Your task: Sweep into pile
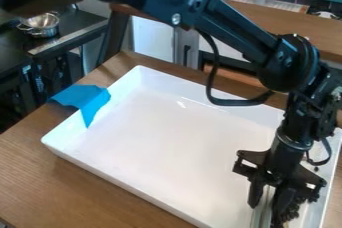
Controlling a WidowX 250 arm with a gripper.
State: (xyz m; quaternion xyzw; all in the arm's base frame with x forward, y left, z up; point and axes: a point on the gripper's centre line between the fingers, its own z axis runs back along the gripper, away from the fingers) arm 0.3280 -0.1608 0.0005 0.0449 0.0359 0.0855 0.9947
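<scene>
Small dark pieces [292, 211] are lying in loose cluster at five o'clock in the white tray [167, 137]; just beside, my black gripper reaches down.

one white tray [167, 137], one blue tape piece [85, 98], one metal pot [45, 32].

table [40, 172]: brown wood grain | on it: white rectangular tray [167, 142], low-walled | blue tape [88, 101] across the tray's rim
</scene>
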